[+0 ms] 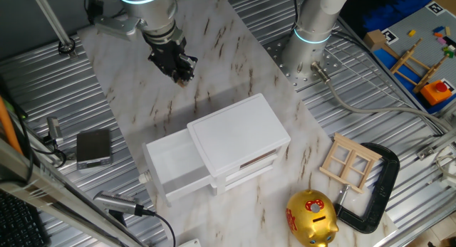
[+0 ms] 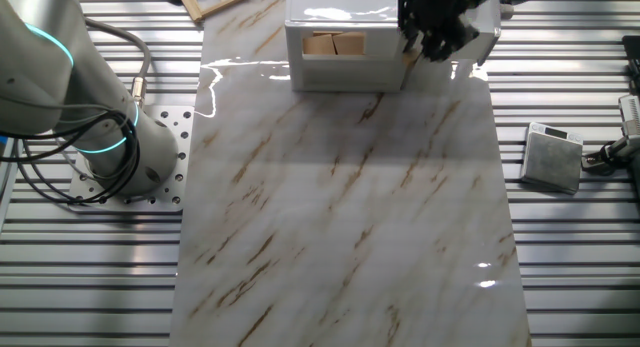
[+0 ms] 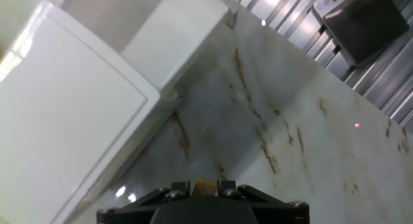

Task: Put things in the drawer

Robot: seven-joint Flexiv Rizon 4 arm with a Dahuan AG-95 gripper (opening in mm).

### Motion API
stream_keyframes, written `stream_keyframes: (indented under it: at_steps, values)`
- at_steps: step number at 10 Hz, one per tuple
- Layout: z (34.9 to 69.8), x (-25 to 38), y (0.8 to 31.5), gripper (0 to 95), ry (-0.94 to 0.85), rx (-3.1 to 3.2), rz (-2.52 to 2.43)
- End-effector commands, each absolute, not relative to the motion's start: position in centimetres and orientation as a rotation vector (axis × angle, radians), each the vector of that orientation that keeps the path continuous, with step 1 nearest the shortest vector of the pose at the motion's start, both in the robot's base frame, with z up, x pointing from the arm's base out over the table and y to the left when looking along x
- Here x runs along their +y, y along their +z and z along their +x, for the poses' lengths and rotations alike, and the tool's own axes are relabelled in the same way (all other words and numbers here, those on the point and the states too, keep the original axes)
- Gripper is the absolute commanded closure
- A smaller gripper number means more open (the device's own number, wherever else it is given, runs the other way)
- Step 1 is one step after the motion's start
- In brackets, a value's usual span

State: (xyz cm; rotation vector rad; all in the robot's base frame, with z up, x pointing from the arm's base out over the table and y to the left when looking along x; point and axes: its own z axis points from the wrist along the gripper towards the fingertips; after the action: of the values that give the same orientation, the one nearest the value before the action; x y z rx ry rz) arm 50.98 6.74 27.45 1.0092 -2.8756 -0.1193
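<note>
The tiny brown block (image 3: 205,184) is pinched between the gripper's (image 1: 184,77) fingertips, up in the air over the marble tabletop (image 1: 235,62) behind the white cabinet (image 1: 239,137). The cabinet's top drawer (image 1: 171,165) is pulled out, well apart from the block. A gold piggy bank (image 1: 312,218) and a wooden window frame (image 1: 350,163) sit off by the cabinet's other side.

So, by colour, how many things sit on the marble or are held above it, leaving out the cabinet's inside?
White: 1, cabinet
Gold: 1, piggy bank
Brown wood: 2, window frame, block in the pincer
Black: 1, clamp
Total: 5
</note>
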Motion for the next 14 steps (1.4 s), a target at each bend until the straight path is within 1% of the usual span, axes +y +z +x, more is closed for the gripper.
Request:
stream_keyframes:
  at_steps: [1,5,14]
  values:
    - [52.7,8.1,28.5,95.0,-0.147,-2.881,0.968]
    - [54.2,10.0,29.4,95.0,-0.145,-2.886,0.932]
    - [55.3,12.7,28.2,95.0,-0.132,-2.899,0.884]
